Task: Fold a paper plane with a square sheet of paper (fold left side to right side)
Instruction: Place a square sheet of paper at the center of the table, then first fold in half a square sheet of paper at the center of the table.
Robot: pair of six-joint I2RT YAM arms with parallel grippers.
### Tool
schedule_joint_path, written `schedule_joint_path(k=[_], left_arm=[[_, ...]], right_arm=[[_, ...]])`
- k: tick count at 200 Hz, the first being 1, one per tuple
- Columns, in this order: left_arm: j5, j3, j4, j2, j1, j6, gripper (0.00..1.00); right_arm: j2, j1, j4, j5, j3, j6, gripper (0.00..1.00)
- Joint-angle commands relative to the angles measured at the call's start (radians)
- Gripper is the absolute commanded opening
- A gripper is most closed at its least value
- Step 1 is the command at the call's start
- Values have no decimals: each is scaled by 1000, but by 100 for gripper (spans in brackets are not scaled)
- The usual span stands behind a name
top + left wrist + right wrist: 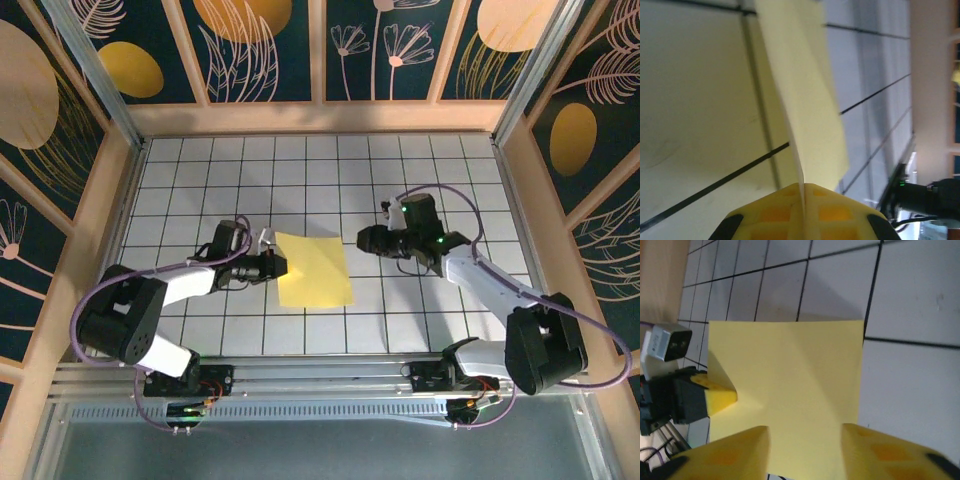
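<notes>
The square sheet of paper is held up off the table by the left jaws.

The square sheet of paper is held up mid desk. The left tool holds its left edge; the right tool is near its right.

The top camera looks steeply down from behind the 2 arm bases over the whole table. Each wrist camera sits close behind its own jaws, the left gripper and right gripper at frame bottom, facing each other. All 3 share the paper.
</notes>
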Motion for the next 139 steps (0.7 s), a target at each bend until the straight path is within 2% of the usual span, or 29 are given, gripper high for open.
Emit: schedule_joint_path(k=[1,29,49,97,139], left_arm=[[-71,67,-161,43,-2,90,0],[-94,82,-201,57,-2,109,0],[-97,80,-200,51,-2,106,0],[-83,86,-195,41,-3,101,0],[-67,99,-205,53,-2,123,0]], right_arm=[[64,54,181,-1,-46,115,29],[174,112,176,38,-18,126,17],[238,140,195,56,-2,142,13],[370,180,187,68,56,149,12],[424,192,168,87,67,151,12]])
